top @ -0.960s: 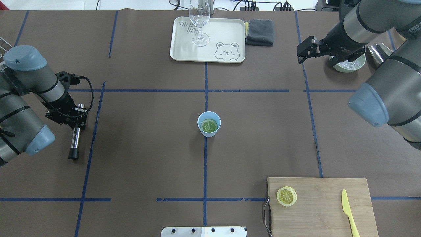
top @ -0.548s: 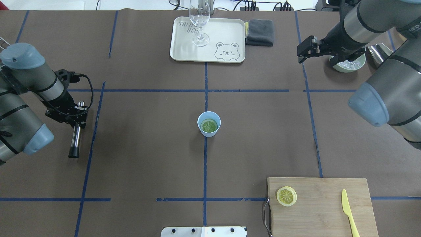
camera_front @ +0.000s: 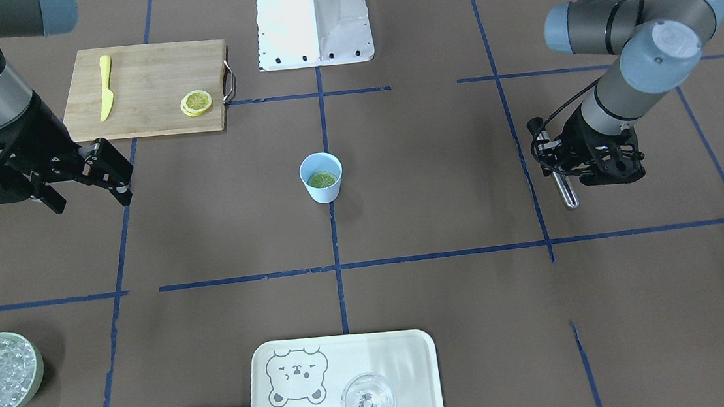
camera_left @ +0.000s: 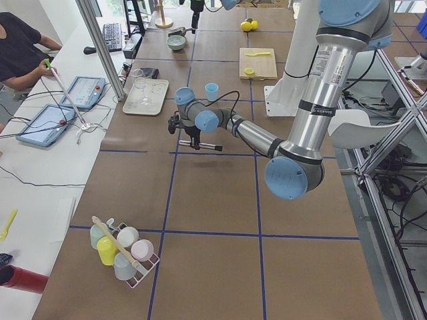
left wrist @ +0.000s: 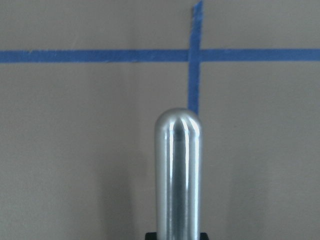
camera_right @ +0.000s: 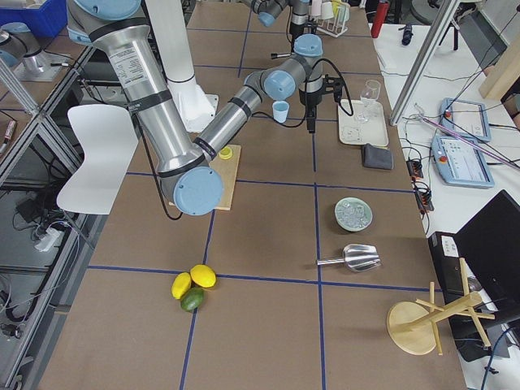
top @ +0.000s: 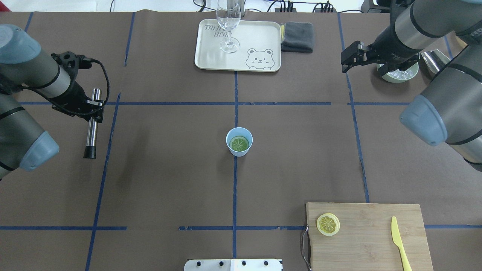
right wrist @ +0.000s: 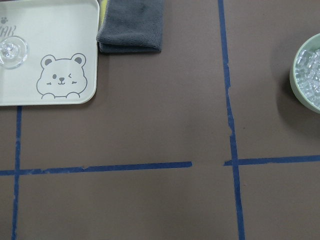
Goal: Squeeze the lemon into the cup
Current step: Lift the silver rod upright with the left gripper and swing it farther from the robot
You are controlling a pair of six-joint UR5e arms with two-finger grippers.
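Note:
The light-blue cup [top: 239, 142] stands at the table's middle, also in the front view [camera_front: 321, 179]. A lemon slice [top: 239, 143] lies flat inside it and looks greenish there. A second yellow lemon slice [top: 328, 224] lies on the wooden cutting board [top: 372, 244]. My left gripper [top: 94, 109] is shut on a metal rod with a black tip [top: 90, 139], far left of the cup and held above the table. The rod's rounded end fills the left wrist view [left wrist: 177, 170]. My right gripper [top: 343, 62] is open and empty at the far right, well away from the cup.
A cream tray [top: 263, 34] with a clear stemmed glass [top: 228, 26] is at the far middle, with a grey cloth [top: 297, 36] beside it. A pale green bowl of ice [top: 399, 74] lies under the right arm. A yellow knife [top: 398, 241] lies on the board.
My left arm has carried the rod toward the far side of the table and turned it a little. The right gripper, cup and slices have stayed put.

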